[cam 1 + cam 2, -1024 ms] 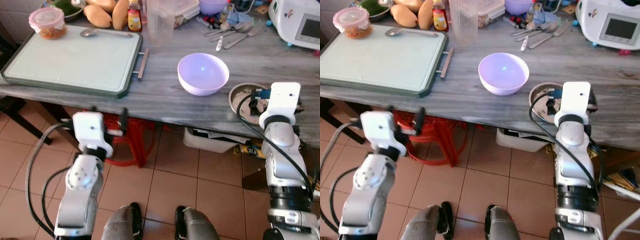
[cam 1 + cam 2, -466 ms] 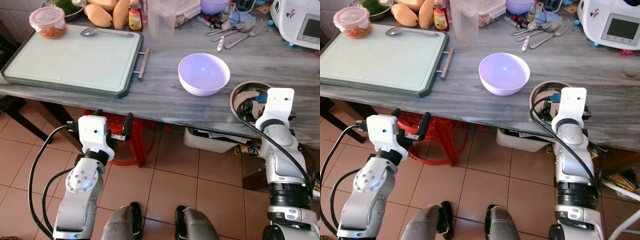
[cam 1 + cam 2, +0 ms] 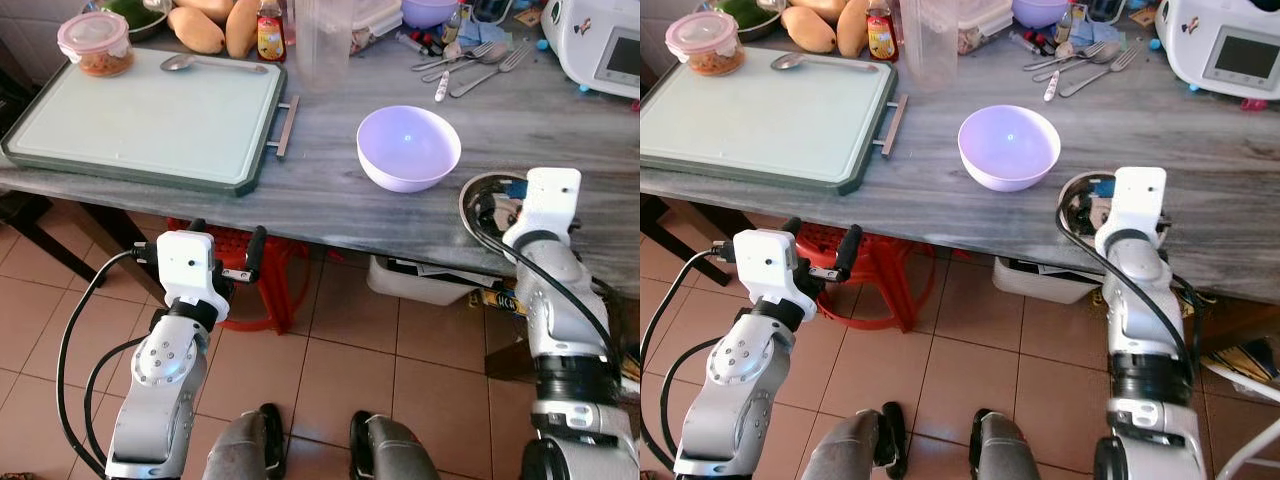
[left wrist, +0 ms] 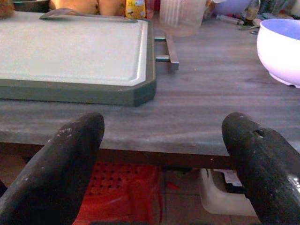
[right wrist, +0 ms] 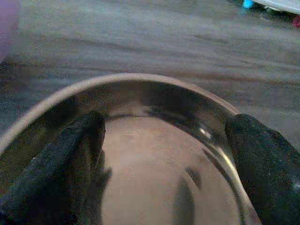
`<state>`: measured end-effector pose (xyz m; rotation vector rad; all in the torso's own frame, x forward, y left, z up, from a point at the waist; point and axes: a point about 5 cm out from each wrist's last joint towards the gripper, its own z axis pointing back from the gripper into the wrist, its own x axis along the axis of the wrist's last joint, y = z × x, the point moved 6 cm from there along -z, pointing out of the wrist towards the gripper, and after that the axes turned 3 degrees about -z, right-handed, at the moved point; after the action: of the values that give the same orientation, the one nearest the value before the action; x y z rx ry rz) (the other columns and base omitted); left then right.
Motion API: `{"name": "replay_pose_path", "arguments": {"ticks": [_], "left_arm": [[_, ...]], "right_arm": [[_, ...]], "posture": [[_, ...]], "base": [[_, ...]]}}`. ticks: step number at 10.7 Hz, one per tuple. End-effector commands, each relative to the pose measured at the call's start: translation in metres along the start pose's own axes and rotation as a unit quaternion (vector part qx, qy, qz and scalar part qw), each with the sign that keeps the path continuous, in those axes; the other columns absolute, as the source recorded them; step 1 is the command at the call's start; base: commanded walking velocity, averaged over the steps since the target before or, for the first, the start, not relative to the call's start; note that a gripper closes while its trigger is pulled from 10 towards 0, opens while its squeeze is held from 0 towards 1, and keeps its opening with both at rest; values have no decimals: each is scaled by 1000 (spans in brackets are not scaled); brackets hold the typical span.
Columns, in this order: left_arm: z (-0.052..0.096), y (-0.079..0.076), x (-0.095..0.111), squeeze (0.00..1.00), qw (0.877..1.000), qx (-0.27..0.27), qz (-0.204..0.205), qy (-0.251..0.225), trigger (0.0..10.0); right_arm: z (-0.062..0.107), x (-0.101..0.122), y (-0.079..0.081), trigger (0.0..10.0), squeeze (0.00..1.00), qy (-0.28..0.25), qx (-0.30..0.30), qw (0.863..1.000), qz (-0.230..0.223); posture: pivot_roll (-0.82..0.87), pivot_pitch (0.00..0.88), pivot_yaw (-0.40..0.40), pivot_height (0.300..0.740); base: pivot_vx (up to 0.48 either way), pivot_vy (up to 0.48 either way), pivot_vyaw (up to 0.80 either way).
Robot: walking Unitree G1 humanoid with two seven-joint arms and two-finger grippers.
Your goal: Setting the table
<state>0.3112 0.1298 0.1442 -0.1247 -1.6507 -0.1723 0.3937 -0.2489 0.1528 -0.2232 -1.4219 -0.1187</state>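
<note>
A round steel bowl (image 5: 154,154) with a shiny, reflective inside sits upright near the front edge of the grey wooden worktop (image 3: 330,190), towards its right end. A lilac plastic bowl (image 3: 408,147) stands upright just beside it, further in and to its left, empty. A pale green tray (image 3: 150,115) with a metal handle lies flat on the left part, a spoon (image 3: 205,64) resting along its far edge.

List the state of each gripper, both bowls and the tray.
Right gripper: open, one finger inside the steel bowl, the other at its right rim.
Left gripper: open, idle in front of the table edge.
Steel bowl: upright, empty.
Lilac bowl: upright, empty.
Tray: flat, holding a spoon.
</note>
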Motion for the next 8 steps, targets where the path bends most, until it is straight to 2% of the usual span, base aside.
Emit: {"name": "replay_pose_path", "arguments": {"ticks": [1, 8], "left_arm": [[2, 0, 3, 0, 1000, 0, 1, -1, 10000], [1, -1, 1, 0, 1000, 4, 5, 3, 10000]], "right_arm": [[-2, 0, 1, 10000, 0, 1, 2, 1000, -3], [-11, 5, 27, 10000, 0, -1, 42, 999, -35]], "posture": [[-16, 228, -16, 740], [-12, 233, -12, 740]], "base": [[0, 0, 0], [0, 0, 0]]}}
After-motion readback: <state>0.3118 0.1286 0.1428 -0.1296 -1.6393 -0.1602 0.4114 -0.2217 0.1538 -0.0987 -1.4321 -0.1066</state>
